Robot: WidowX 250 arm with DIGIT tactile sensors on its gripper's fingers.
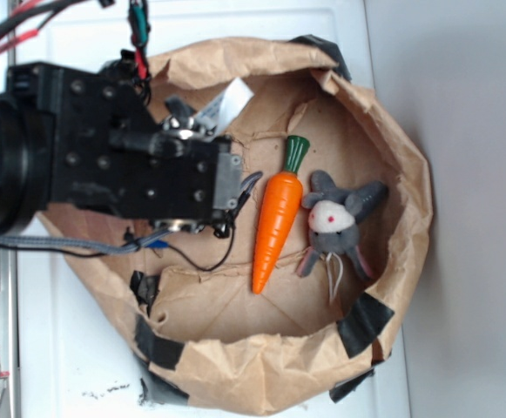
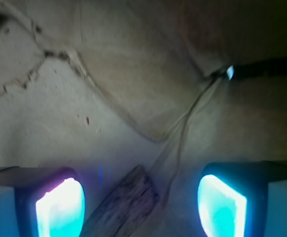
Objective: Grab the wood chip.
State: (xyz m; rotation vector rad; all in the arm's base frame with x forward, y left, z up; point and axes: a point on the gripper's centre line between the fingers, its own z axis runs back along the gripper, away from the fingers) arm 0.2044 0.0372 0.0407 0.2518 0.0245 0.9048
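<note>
In the wrist view the wood chip [image 2: 126, 205] lies flat on the brown paper, a streaked brown sliver running diagonally off the bottom edge. It sits in the gap between my gripper [image 2: 141, 210] fingers, nearer the left pad [image 2: 60, 210] than the right pad [image 2: 221, 205]. Both glowing pads stand wide apart and neither touches the chip, so the gripper is open. In the exterior view the black arm and gripper body [image 1: 131, 157] cover the left half of the paper bag and hide the chip.
An orange toy carrot [image 1: 275, 222] and a grey plush rabbit [image 1: 338, 226] lie to the right inside the crumpled paper bag [image 1: 401, 174]. Black tape patches [image 1: 364, 322] hold the bag's rim. A thin black cable [image 1: 209, 261] loops under the arm.
</note>
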